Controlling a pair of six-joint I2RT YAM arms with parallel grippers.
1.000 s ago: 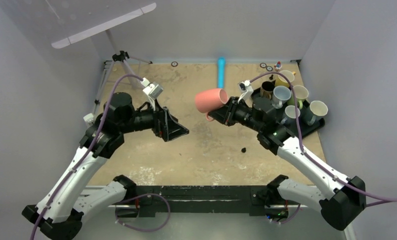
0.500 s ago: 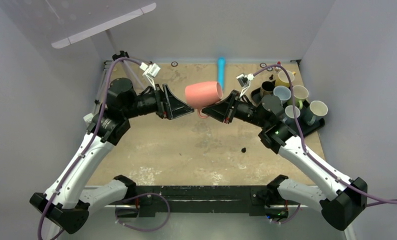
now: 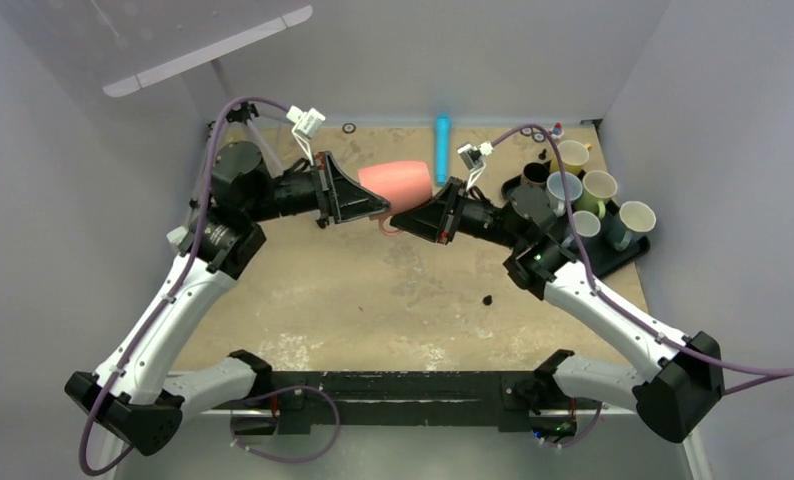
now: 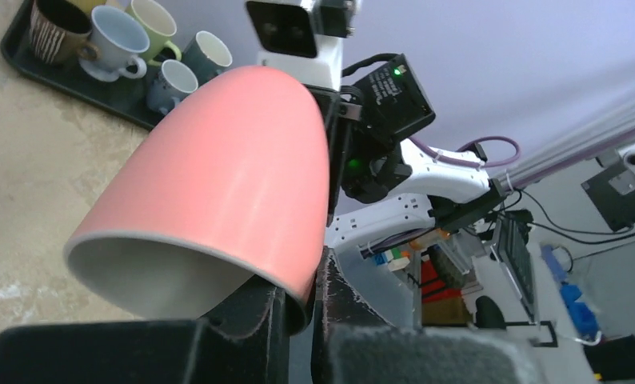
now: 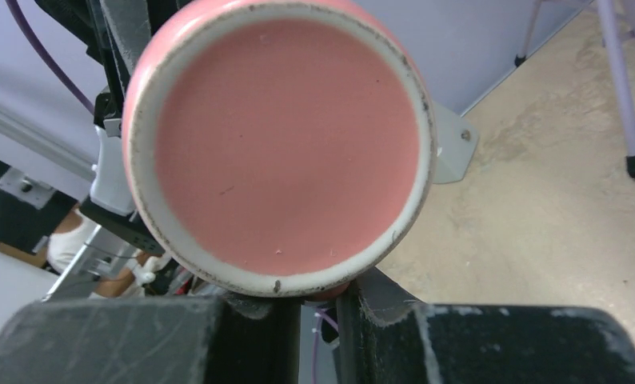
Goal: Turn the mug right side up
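The pink mug (image 3: 398, 180) hangs on its side above the back middle of the table, with both grippers on it. Its opening faces left, toward my left gripper (image 3: 378, 207), which is shut on the rim. In the left wrist view one finger (image 4: 250, 312) sits inside the mug (image 4: 234, 168) and the other outside, so the left gripper (image 4: 314, 280) pinches the wall. My right gripper (image 3: 405, 215) is shut on the mug from the base side. The right wrist view looks at the mug's base (image 5: 286, 144), with the right gripper (image 5: 318, 300) shut on a pink piece under it, apparently the handle.
A black tray (image 3: 633, 250) with several upright mugs stands at the back right; it also shows in the left wrist view, where the tray (image 4: 26, 60) is at top left. A blue tube (image 3: 442, 150) lies at the back wall. A small black bit (image 3: 487, 298) lies mid-table. A tripod (image 3: 243, 115) stands back left.
My right arm carried the mug left and toward the back. My left gripper swung in to meet it and went from open to shut on the rim.
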